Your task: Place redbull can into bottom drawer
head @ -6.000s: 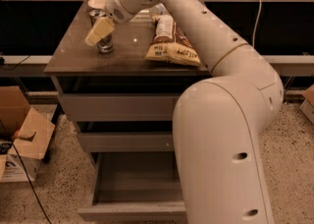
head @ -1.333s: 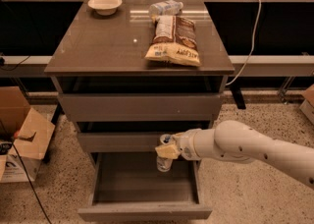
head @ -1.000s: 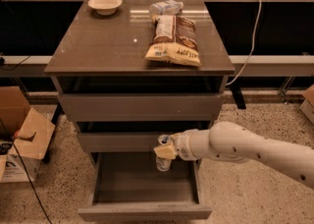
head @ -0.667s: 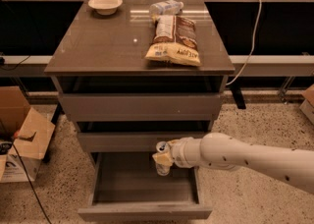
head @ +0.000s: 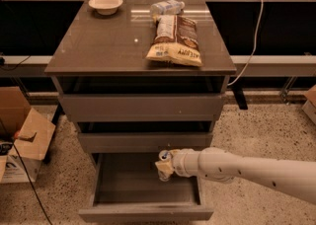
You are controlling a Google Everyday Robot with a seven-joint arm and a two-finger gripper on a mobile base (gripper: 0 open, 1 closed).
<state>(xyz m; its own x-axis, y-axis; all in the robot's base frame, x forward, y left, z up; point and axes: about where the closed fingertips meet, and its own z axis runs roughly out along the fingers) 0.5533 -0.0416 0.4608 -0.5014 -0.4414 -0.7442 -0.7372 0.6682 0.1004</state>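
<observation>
While the bottom drawer (head: 146, 213) stands pulled out from under the two shallower drawers (head: 143, 108), the white arm (head: 247, 169) reaches in from the right and holds the claw (head: 163, 168) over the drawer's open box, toward its back and right. The claw's beige fingers (head: 161, 166) are closed around the redbull can (head: 164, 156), which stands upright with its shiny top showing just in front of the middle drawer's face; whether its base touches the drawer floor I cannot tell. Up on the tabletop (head: 98, 46) sit a pale bowl (head: 105, 4) at the back left, a clear water bottle (head: 167, 7) lying on its side at the back, and a chip bag (head: 175, 39) just in front of the bottle. A cardboard box (head: 22, 137) rests on the floor at the left.
</observation>
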